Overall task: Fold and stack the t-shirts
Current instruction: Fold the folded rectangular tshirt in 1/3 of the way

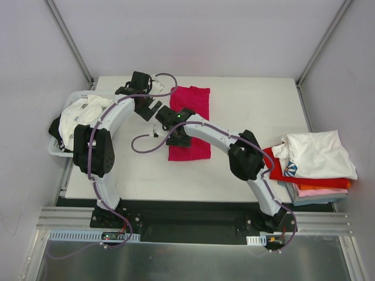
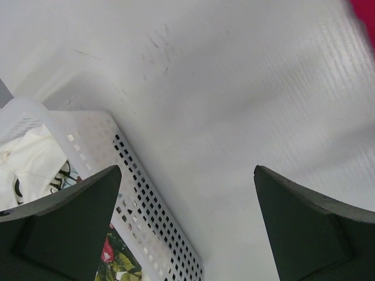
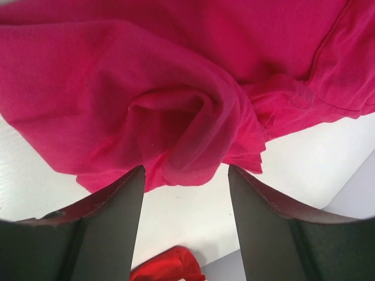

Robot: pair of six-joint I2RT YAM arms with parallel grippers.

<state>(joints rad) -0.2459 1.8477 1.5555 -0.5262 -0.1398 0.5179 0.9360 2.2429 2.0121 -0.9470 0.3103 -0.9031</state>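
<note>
My right claw (image 3: 186, 170) stands parted over the crimson-magenta t-shirt (image 3: 176, 76), with a bunched fold of the cloth just ahead of its fingertips. My left claw (image 2: 187, 170) gapes wide above the table (image 2: 234, 88), holding nothing, with the white basket (image 2: 146, 199) at its left.

left arm (image 1: 111, 126) and right arm (image 1: 214, 136) are both wearing white shells with chunky black joint housings. a grey-purple cable (image 1: 133, 144) is running along each arm and looping loose near the wrist. both are sitting on black bases (image 1: 107, 218), each base carrying a small board (image 1: 273, 239) with orange and green bits. a green led (image 1: 177, 115) is glowing on the right arm's black wrist block. left gripper (image 2: 187, 228) and right gripper (image 3: 184, 228) are showing plain matte dark fingers (image 2: 304, 228), wedge-shaped and thick.
</note>
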